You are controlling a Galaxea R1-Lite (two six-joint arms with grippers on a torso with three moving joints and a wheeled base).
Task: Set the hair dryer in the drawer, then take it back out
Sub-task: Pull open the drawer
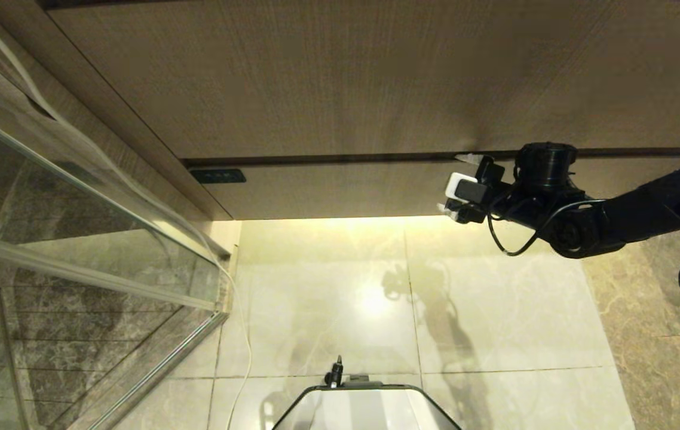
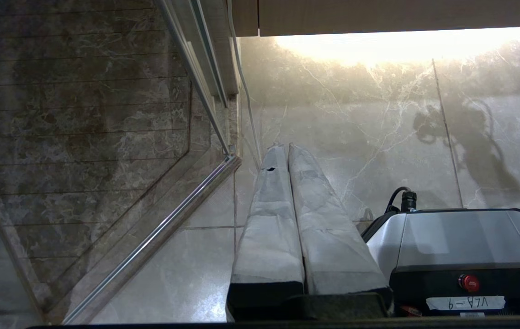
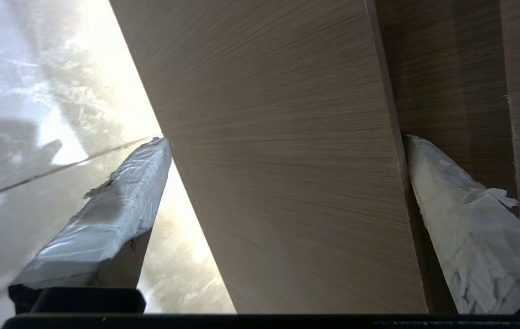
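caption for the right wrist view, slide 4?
Open right gripper straddles the closed drawer front, one finger below its lower edge, one in the gap above.

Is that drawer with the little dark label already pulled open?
No, the drawer sits shut, its front level with the panel above, and the open right gripper straddles its front.

The drawer [image 1: 340, 191] front is matt light wood grain like the taller panel [image 1: 340, 77] above it, the floor [image 1: 328, 310] is glossy marbled stone tile, the shower screen [image 1: 77, 197] is clear glass with metal edging, and the right gripper [image 3: 283, 183] fingers [image 3: 118, 201] wear crinkled white wrapping.
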